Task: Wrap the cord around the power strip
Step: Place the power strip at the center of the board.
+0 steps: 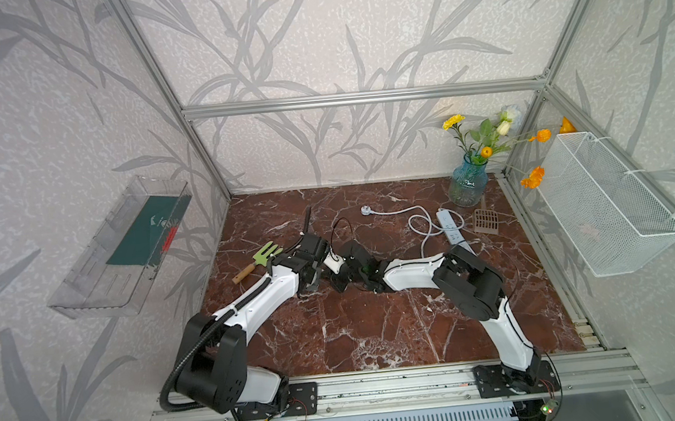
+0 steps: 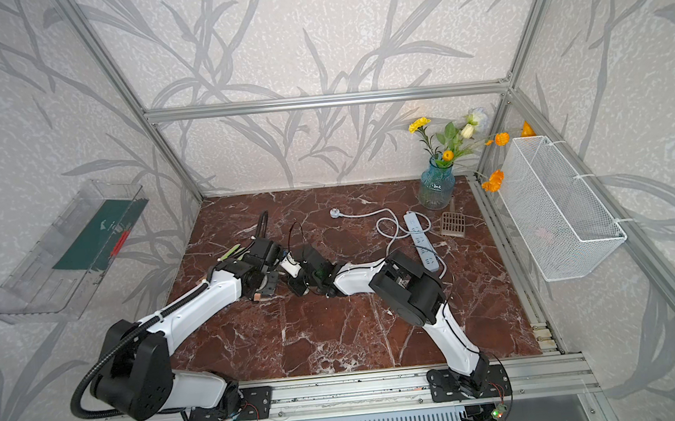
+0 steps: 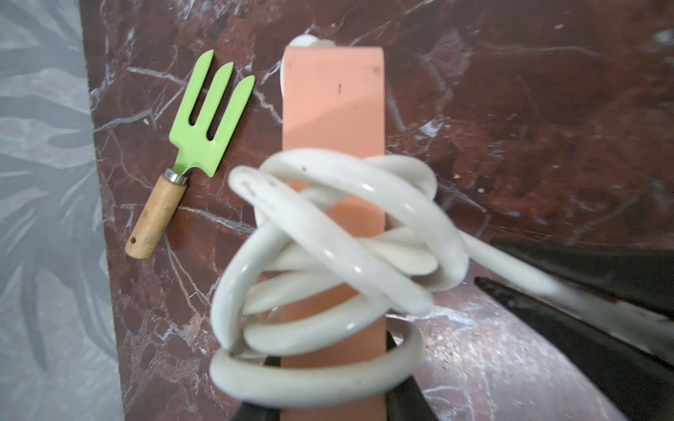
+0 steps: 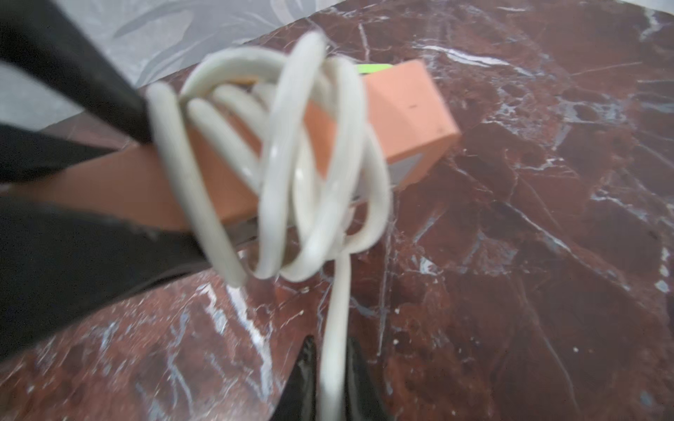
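My left gripper (image 3: 332, 401) is shut on one end of the salmon-orange power strip (image 3: 333, 102) and holds it off the table. Its white cord (image 3: 328, 255) lies round the strip's middle in several loose, crossing loops. One free strand runs from the coil into my right gripper (image 4: 330, 350), which is shut on it just below the power strip (image 4: 408, 109). In both top views the two grippers meet at mid-table, left gripper (image 1: 312, 278) against right gripper (image 1: 344, 277); the strip is mostly hidden there.
A green garden fork (image 1: 266, 254) with a wooden handle lies left of the grippers. At the back right lie a second, white power strip (image 1: 452, 226) with a loose cord and plug (image 1: 367, 210), a brown scoop (image 1: 486, 221) and a vase of flowers (image 1: 467, 185). A wire basket (image 1: 610, 204) hangs on the right wall.
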Robot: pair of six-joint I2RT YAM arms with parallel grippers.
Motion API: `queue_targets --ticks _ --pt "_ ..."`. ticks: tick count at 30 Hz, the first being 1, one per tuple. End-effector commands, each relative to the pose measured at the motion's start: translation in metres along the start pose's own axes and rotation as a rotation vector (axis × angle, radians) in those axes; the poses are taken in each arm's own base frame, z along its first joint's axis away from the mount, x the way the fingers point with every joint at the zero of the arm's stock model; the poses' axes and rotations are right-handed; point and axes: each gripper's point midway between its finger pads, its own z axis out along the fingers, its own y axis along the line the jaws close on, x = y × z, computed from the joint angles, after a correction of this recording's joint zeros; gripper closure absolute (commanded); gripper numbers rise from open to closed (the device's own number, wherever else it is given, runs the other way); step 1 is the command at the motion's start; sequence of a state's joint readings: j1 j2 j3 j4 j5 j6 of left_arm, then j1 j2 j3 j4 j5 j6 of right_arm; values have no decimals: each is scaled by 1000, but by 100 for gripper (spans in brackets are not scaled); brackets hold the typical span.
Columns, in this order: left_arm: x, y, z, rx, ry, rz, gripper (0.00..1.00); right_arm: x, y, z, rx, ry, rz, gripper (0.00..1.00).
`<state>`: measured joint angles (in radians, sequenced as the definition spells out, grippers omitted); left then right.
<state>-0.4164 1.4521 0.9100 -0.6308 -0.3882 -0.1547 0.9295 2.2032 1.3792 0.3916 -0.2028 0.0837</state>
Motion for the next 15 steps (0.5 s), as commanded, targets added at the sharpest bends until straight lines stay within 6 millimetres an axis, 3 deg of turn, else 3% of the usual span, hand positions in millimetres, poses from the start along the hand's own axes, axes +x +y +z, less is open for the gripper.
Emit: queue_targets --ticks 1,5,8,15 --pt "19 -9 10 -64 91 122 100 -90 30 -6 -55 -290 34 83" --pt "18 -17 19 -65 123 162 100 -84 26 -6 -34 -256 80 67" --pt "18 -26 25 -72 153 207 100 -76 18 -15 -15 -229 97 60" --pt "21 -41 32 -86 188 283 100 -66 3 -72 -36 -288 209 38"
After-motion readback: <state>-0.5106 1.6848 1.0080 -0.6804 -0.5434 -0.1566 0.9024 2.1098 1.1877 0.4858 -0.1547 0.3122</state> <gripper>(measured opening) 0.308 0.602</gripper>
